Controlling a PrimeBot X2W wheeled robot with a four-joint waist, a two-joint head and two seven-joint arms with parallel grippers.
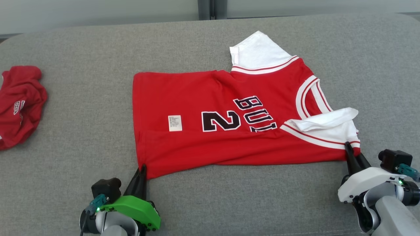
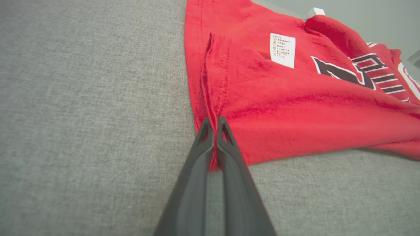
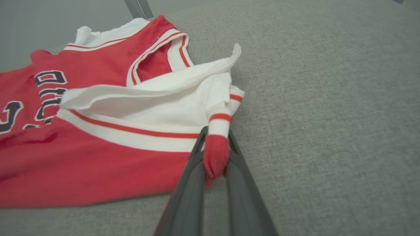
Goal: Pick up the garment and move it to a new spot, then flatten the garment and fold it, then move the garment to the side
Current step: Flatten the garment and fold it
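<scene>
Grey fabric desk (image 1: 65,183) with the red jersey (image 1: 213,137) spread at its middle; left gripper (image 1: 143,168), jaws closed on the near hem corner; right gripper (image 1: 353,151), jaws closed on the near sleeve cuff

Red garment (image 1: 183,98) — white sleeves (image 1: 259,49), striped trim, black lettering (image 1: 220,120) — on grey woven surface (image 1: 82,59)

A crumpled red cloth (image 1: 20,104) lies far left on the grey upholstery (image 1: 82,137).
</scene>
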